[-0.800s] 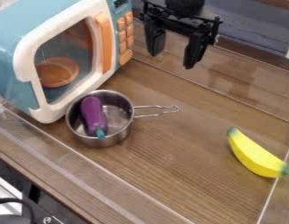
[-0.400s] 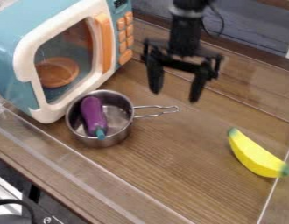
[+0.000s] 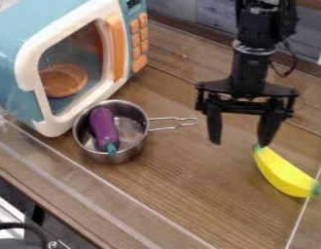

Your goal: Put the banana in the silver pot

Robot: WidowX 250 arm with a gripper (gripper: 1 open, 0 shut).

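The yellow banana (image 3: 285,173) with a green tip lies on the wooden table at the right, close to the clear side wall. My gripper (image 3: 245,126) hangs open just up-left of it, pointing down, its two black fingers spread wide with nothing between them. The right finger stands near the banana's upper tip. At the left sits the silver pot (image 3: 128,145), its wire handle pointing right toward the gripper. A purple eggplant toy (image 3: 103,128) lies inside the pot.
A toy microwave (image 3: 75,58) in blue and cream stands closed at the back left, with an orange pot (image 3: 63,80) inside. Clear plastic walls (image 3: 303,219) line the front and right edges of the table.
The open gripper has travelled from beside the microwave to the right and toward the front, ending close above the banana's upper end. Pot, eggplant and banana have stayed put.
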